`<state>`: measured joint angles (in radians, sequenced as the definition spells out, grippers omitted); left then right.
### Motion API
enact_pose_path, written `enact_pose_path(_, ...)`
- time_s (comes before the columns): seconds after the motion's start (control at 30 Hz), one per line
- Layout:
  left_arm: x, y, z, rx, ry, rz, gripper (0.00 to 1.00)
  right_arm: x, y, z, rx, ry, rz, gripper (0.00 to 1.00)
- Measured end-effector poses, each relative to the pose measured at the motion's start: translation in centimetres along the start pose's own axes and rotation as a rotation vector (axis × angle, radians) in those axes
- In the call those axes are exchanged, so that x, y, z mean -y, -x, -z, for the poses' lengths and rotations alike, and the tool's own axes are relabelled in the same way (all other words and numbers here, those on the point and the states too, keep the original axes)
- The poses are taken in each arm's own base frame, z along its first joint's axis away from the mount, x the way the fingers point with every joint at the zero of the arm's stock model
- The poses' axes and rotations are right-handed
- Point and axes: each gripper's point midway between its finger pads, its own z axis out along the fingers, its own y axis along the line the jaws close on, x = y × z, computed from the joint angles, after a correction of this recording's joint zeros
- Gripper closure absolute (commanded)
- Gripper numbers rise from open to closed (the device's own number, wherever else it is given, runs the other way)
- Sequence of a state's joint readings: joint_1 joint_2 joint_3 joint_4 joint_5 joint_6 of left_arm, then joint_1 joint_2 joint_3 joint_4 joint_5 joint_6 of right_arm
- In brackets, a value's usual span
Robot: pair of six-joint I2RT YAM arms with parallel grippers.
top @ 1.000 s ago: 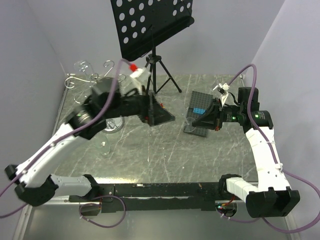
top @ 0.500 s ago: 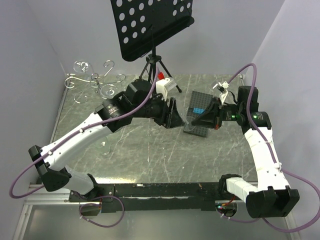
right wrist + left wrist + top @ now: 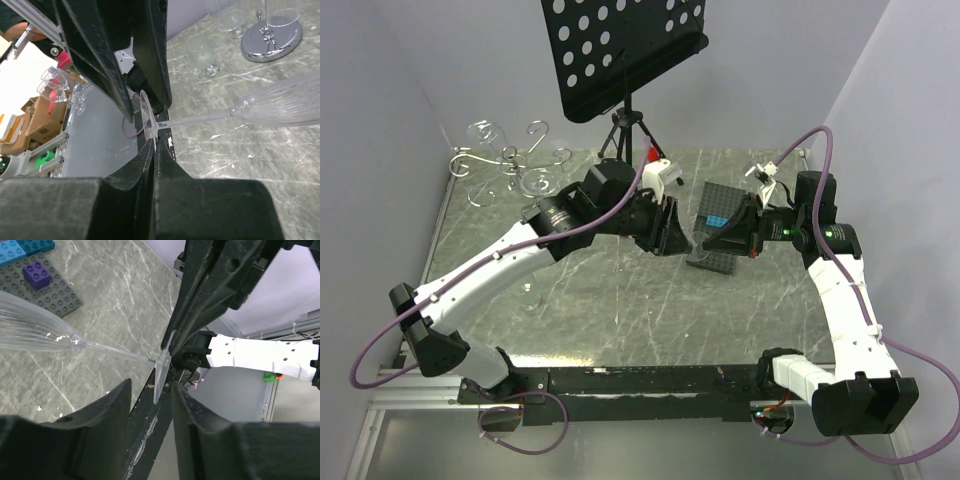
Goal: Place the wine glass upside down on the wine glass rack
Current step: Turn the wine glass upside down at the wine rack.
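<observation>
The clear wine glass (image 3: 285, 107) lies level in the air, its ribbed bowl towards the table's back. My right gripper (image 3: 154, 142) is shut on the rim of its round foot (image 3: 147, 122). My left gripper (image 3: 151, 390) is open, its two fingers either side of the same foot (image 3: 163, 365) with a gap on each side. In the top view the two grippers meet at mid-table, left gripper (image 3: 672, 232) facing right gripper (image 3: 705, 243). The chrome wine glass rack (image 3: 510, 165) stands at the back left, its mirror base (image 3: 272, 37) showing in the right wrist view.
A black music stand (image 3: 620, 50) on a tripod rises at the back centre. A grey brick baseplate (image 3: 720, 215) with blue and purple bricks lies under the grippers. A small glass (image 3: 528, 295) stands on the table at the left. Other glasses hang on the rack.
My left arm has moved down and a little right to the held glass, and its jaws have narrowed around the foot. The right arm has stayed still.
</observation>
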<state>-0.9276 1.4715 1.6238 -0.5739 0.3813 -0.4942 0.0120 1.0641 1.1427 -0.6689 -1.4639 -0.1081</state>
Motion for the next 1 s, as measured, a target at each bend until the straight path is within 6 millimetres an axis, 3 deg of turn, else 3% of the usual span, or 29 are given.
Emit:
enact_pose_path(0.3,-0.1,-0.3,-1.0,-0.021,-0.013,0.001,0.99,0.1,0.0,0.0,0.001,-0.002,-0.004,1.00)
enact_pose_path(0.47,0.1,-0.2,-1.0,-0.018,-0.021,-0.002,0.99,0.1,0.0,0.0,0.003,-0.003,-0.001,1.00)
enact_pose_path(0.5,0.1,-0.2,-1.0,-0.018,-0.021,0.000,0.99,0.1,0.0,0.0,0.003,-0.003,0.000,0.93)
enact_pose_path(0.57,0.2,-0.2,-1.0,-0.014,-0.023,0.001,0.99,0.1,0.0,0.0,0.003,-0.002,0.000,0.72)
enact_pose_path(0.63,0.2,-0.3,-0.8,-0.007,-0.024,0.011,0.99,0.0,0.0,0.0,0.003,0.000,0.002,0.42)
enact_pose_path(0.77,0.2,-0.6,0.0,0.004,-0.017,0.027,0.99,-0.4,-0.4,0.1,-0.001,0.000,0.033,0.13)
enact_pose_path(1.0,1.0,-1.1,3.9,0.061,-0.014,0.065,0.99,-2.0,0.0,1.5,0.019,-0.052,0.159,0.07)
